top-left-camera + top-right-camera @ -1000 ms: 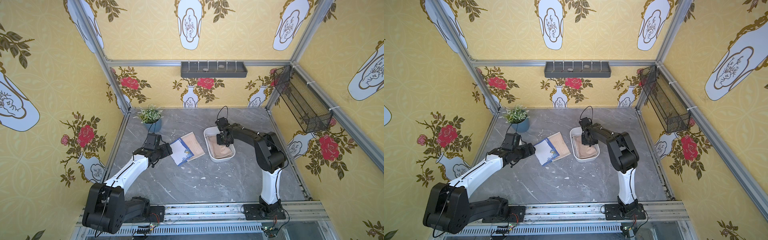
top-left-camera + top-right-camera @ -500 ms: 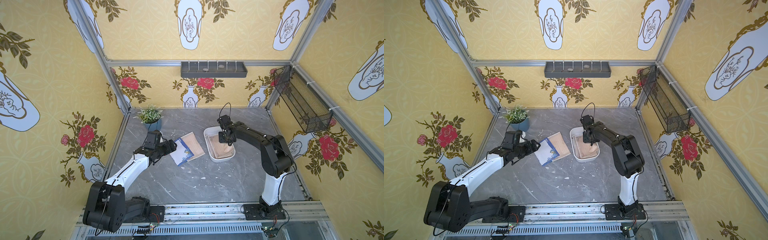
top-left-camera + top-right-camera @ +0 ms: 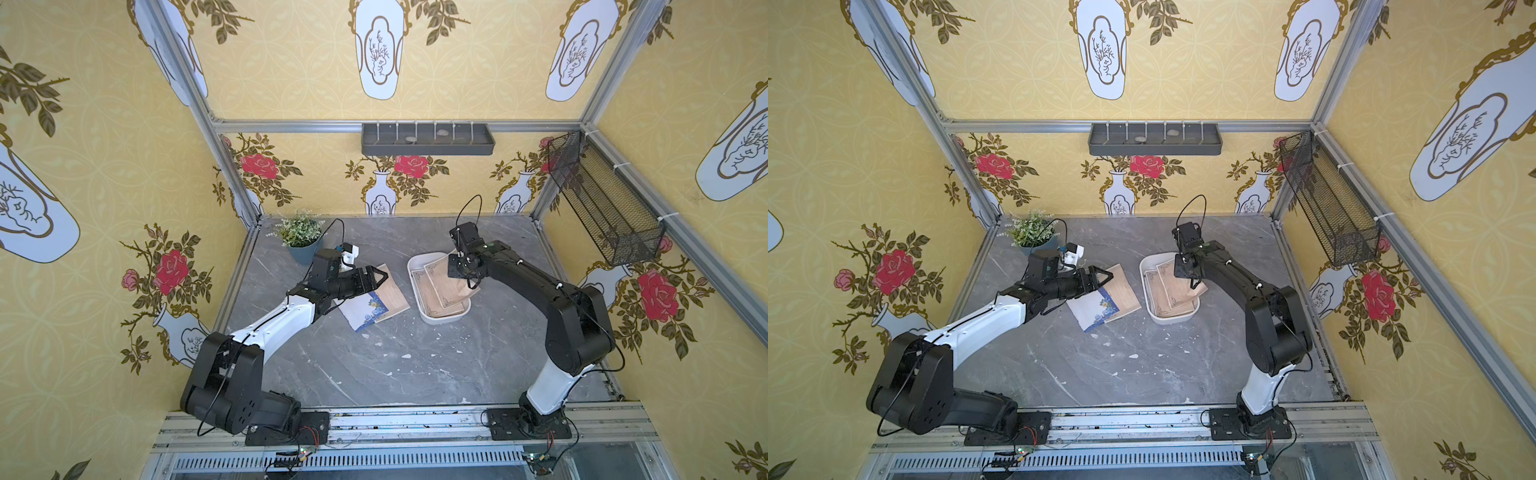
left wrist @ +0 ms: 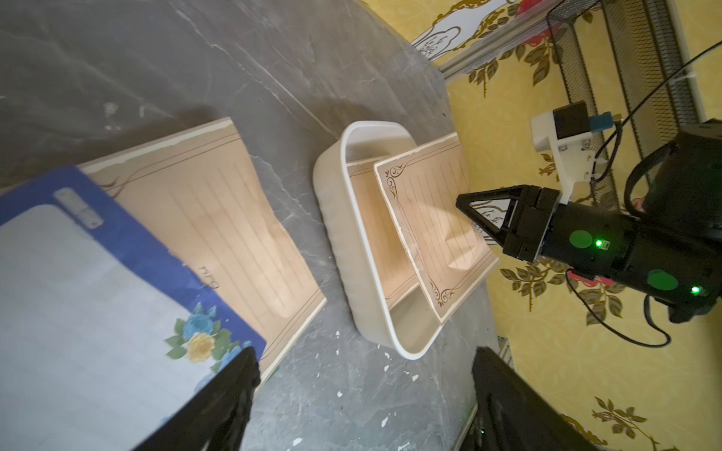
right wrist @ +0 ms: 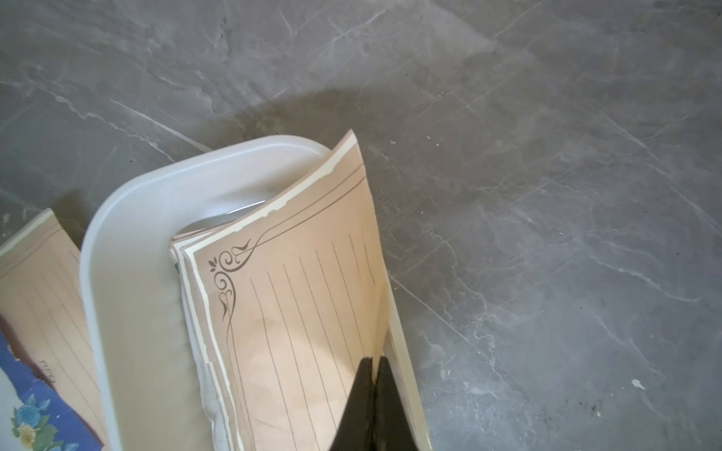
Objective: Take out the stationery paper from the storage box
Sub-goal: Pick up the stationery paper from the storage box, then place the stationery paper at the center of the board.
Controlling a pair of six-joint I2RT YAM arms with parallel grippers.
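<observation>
The grey marble worktop [image 3: 374, 365] is carrying everything. The white storage box [image 3: 440, 319] is sitting right of centre, nearer the far edge than the near one, its long sides running roughly from far edge to near edge.

The stationery paper [image 5: 304, 332] is lying in three places. A small stack is resting flat in the box. Just beside the box, toward the left edge, a tan sheet [image 3: 392, 293] and a blue floral sheet [image 3: 368, 311] are lying overlapped on the bare worktop, so part of the job looks done. One more tan sheet [image 4: 433, 234] is rising out of the box at a tilt, bowed along its length and leaning over the wall that faces the right edge.

That tilt is coming from the right end effector [image 5: 374, 361], whose jaws are pressing together on the sheet's edge. A flat, thin sheet probably offers no other hold, and raising one edge likely peels it off the stack beneath.

The left end effector [image 3: 376, 277] is passing over the two sheets on the worktop with its jaws standing wide apart, gripping nothing, moving toward the box.
</observation>
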